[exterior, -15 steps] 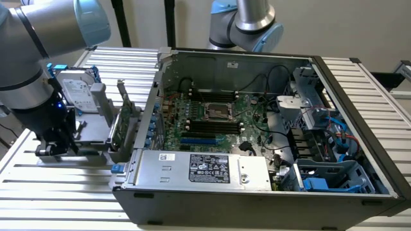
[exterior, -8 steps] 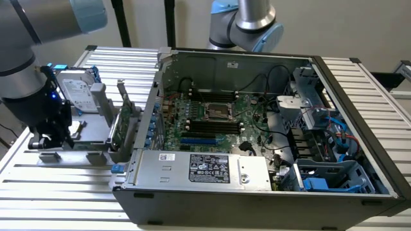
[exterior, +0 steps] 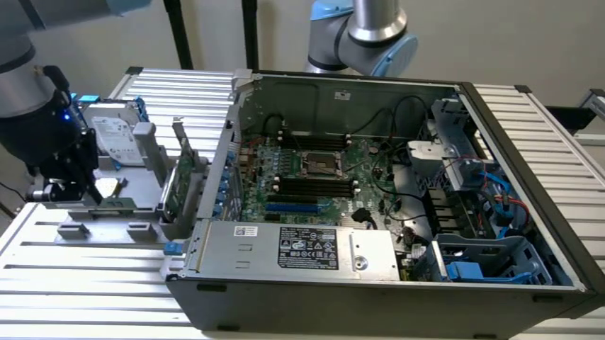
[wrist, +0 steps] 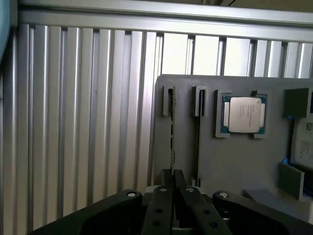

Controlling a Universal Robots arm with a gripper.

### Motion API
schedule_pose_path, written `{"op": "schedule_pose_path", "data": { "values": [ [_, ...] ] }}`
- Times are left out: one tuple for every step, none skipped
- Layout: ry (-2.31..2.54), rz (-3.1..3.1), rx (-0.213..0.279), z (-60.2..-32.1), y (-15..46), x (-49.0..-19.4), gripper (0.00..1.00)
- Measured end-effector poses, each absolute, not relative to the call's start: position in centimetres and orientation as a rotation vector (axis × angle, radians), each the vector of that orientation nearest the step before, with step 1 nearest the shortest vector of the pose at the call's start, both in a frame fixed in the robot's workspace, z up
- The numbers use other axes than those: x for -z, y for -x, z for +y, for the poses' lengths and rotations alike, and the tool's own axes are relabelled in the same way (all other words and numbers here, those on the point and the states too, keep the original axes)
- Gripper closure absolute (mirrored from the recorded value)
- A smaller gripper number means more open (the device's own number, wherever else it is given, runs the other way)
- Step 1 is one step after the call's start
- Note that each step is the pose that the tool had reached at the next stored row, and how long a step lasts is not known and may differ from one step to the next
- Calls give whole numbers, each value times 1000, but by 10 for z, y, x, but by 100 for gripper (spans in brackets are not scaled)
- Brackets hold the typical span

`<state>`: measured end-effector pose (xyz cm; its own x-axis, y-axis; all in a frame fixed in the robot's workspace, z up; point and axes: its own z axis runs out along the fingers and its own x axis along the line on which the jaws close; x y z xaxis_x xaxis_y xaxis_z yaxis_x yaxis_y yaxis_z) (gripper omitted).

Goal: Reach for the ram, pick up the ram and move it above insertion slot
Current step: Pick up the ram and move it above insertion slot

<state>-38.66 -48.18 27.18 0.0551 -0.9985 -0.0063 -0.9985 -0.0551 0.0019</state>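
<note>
The ram (wrist: 172,137) is a thin green stick seen edge-on, standing in the holders of a grey fixture plate (wrist: 230,161). My gripper (wrist: 173,172) sits at its middle. The two black fingers (wrist: 164,196) converge on either side of the stick with almost no gap, shut on it. In the exterior view my gripper (exterior: 71,191) is low over the fixture, at the exterior view's left of the open computer case (exterior: 529,234). The black memory slots (exterior: 317,185) lie on the motherboard inside the case.
A square silver processor chip (wrist: 243,114) rests on the fixture beside the ram's holders. A taller green expansion card (exterior: 180,185) stands between the fixture and the case wall. A hard drive (exterior: 112,138) lies behind. Ribbed aluminium table (wrist: 73,122) surrounds the fixture.
</note>
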Motion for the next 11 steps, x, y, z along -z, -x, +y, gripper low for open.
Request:
{"op": "schedule_pose_path", "data": {
  "values": [
    [2279,2158,-9,-482,385,-276,87],
    [2279,2157,-9,-482,384,-281,87],
    [2279,2158,-9,-482,382,-286,87],
    [2279,2158,-9,-482,379,-290,87],
    [2279,2157,-9,-482,375,-295,87],
    [2279,2157,-9,-482,371,-299,87],
    [2279,2158,-9,-482,367,-304,87],
    [2279,2157,-9,-482,362,-308,87],
    [2279,2157,-9,-482,358,-313,87],
    [2279,2158,-9,-482,354,-317,87],
    [2279,2158,-9,-482,349,-322,87]
  ]
}}
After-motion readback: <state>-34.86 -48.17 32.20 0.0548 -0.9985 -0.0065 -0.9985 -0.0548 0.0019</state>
